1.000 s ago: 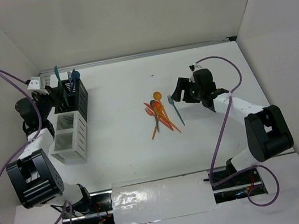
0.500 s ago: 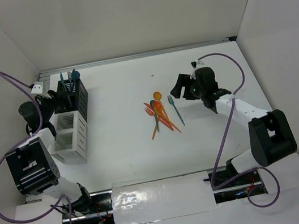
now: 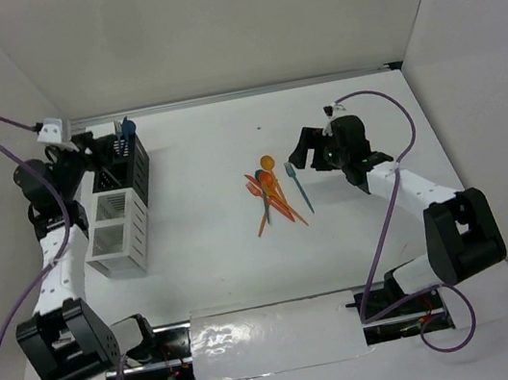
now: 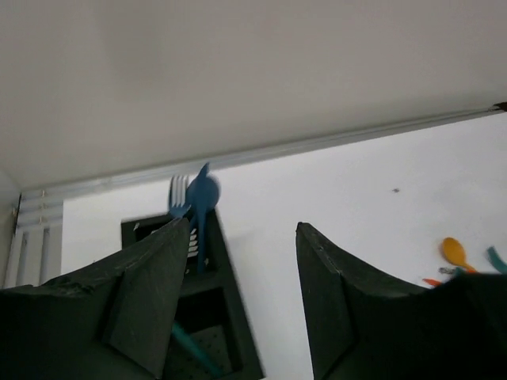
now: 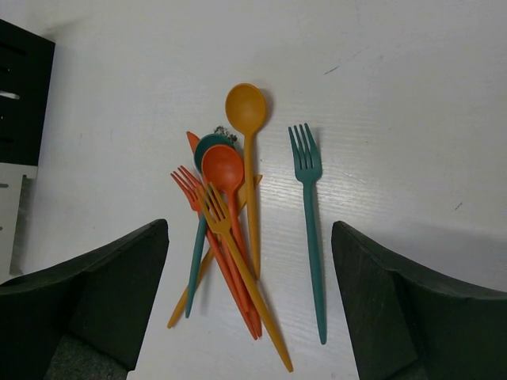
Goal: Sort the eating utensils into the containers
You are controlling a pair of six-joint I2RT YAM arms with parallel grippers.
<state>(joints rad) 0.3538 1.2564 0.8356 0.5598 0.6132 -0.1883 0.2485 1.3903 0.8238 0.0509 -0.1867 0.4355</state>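
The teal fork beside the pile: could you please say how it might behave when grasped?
The teal fork looks thin and plastic, so probably light and slightly bendy. It lies flat on the table, so the fingers may struggle to get under it and it could slide. It lies apart from the pile, so lifting it likely disturbs nothing.

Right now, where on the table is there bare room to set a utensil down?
Bare table lies between the white bins and the utensil pile, and across the far side. Crowded: the pile with the teal fork beside it, and around the black mesh bin.
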